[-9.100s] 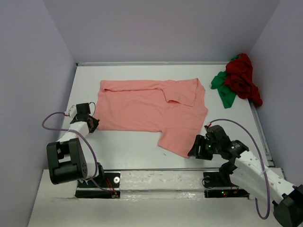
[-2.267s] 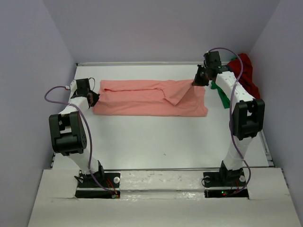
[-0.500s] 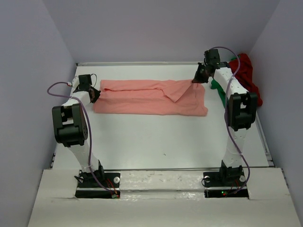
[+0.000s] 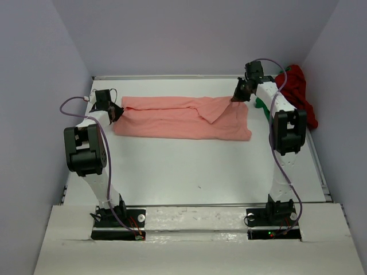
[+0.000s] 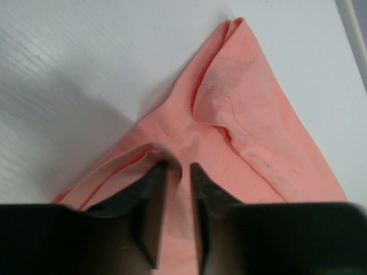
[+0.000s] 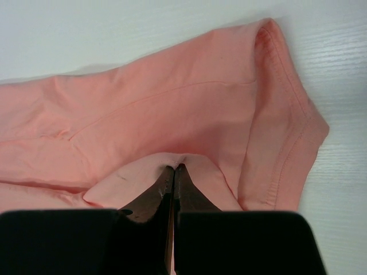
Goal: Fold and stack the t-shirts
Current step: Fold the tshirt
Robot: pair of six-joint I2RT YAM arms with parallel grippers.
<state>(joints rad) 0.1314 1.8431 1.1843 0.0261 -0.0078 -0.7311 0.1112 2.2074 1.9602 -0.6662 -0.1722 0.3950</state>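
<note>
three shirts lie on one table (image 4: 200, 166): the pink shirt (image 4: 178, 117), folded into a long band, spans the upper middle of the top view, and the red shirt (image 4: 295, 86) and green shirt (image 4: 264, 105) sit bunched at the upper right. two grippers meet the pink shirt. the left gripper (image 5: 178, 169) at its left end has jaws slightly apart with cloth in the gap, and the right gripper (image 6: 174, 172) pinches a fold at its upper right corner.
</note>
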